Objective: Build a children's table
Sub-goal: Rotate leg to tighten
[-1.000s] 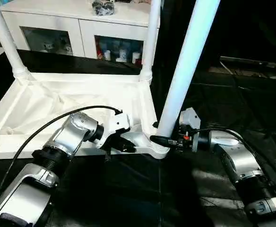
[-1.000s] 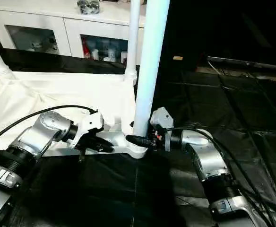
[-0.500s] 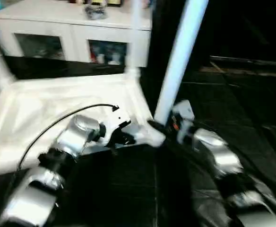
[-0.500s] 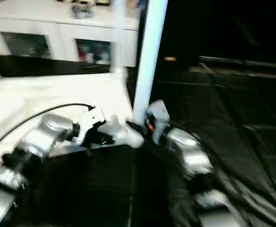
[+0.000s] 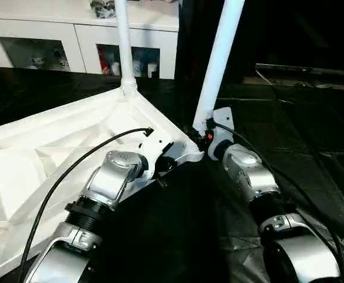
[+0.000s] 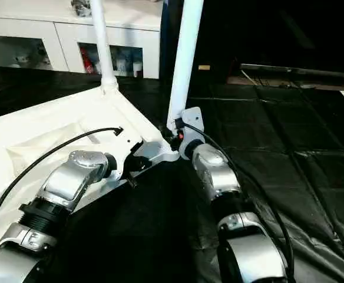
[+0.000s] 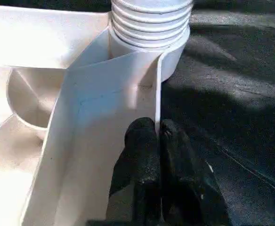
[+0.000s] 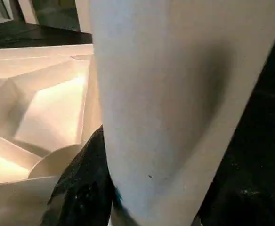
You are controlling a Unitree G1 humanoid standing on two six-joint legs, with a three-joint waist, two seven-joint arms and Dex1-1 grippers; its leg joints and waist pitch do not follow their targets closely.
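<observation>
White plastic makes up the children's table top [image 5: 54, 147], which lies upside down on a black floor covering [image 6: 290, 135] with its ribbed underside up. The left gripper [image 7: 157, 141] has its two black fingers pinched together on the thin rim wall of the top, just short of the corner socket. On the far side of that socket the right gripper [image 5: 204, 134] clasps the foot of a tapered leg [image 5: 218, 65], one finger [image 8: 83, 188] on each flank, the leg standing in the socket and leaning a little. I judge the danger to be in the seating: if the threaded collar [image 7: 149, 23] goes in crooked, the leg may bind or jump its thread, and the narrow pinch on the rim could slip, letting the top swing. A second leg [image 5: 123, 44] stands at the next corner beyond the fingers, and a white glass-door cabinet [image 5: 72, 35] lies farther back; neither looks to block the grippers.
</observation>
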